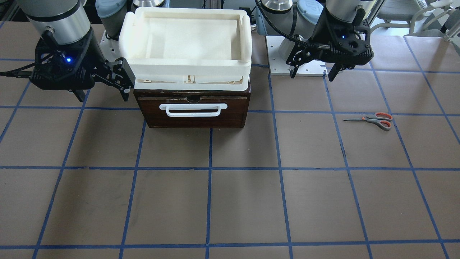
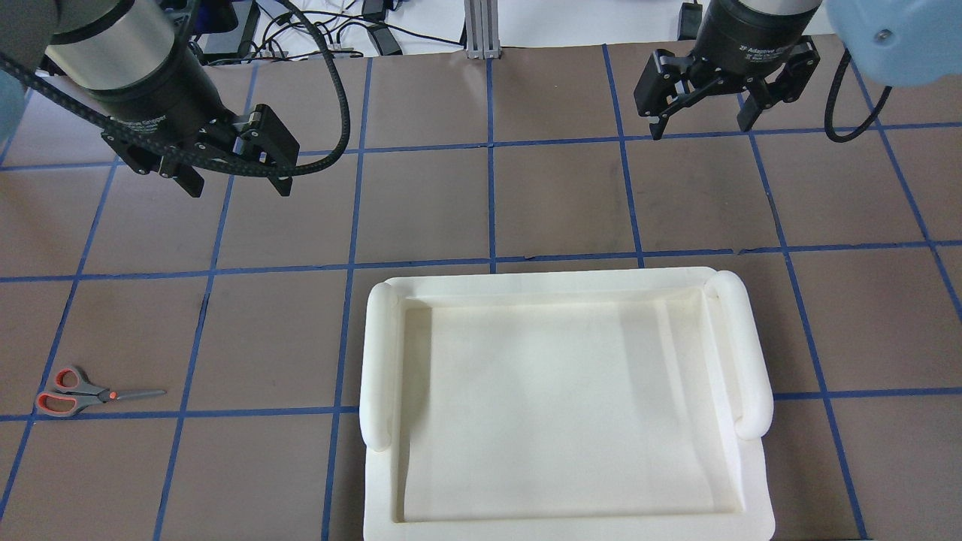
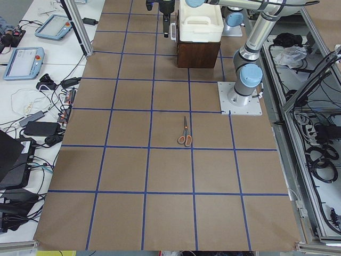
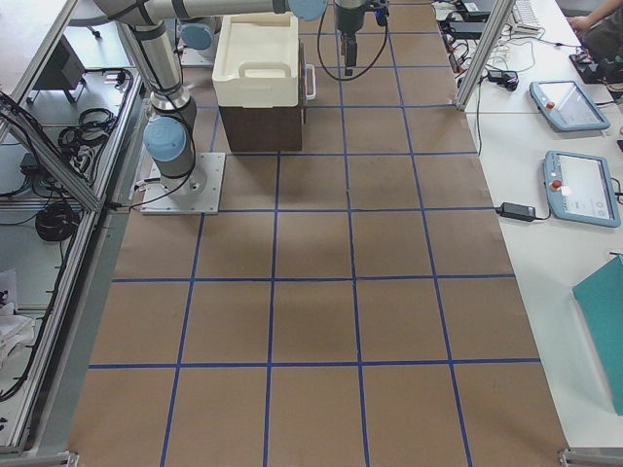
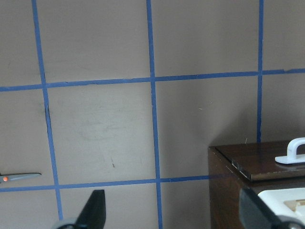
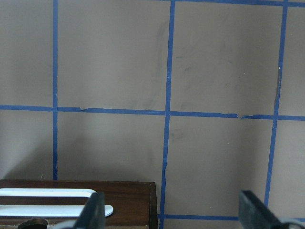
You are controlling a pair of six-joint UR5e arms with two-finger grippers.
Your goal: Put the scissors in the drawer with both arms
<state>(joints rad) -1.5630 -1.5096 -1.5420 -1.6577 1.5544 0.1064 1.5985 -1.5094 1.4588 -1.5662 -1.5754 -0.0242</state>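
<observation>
The scissors (image 1: 373,120) lie flat on the brown table, also in the overhead view (image 2: 83,393) and the left side view (image 3: 185,133); only a blade tip (image 5: 19,177) shows in the left wrist view. The dark brown drawer (image 1: 194,108) is closed, with its white handle (image 1: 193,109) facing away from me. My left gripper (image 1: 313,72) (image 2: 237,182) is open and empty, hovering above the table between drawer and scissors. My right gripper (image 1: 101,94) is open and empty beside the drawer's other end (image 2: 702,124).
A cream-white plastic bin (image 1: 187,68) sits on top of the drawer box and hides it in the overhead view (image 2: 564,406). Blue tape lines grid the table. Arm base plates (image 1: 298,68) stand behind the drawer.
</observation>
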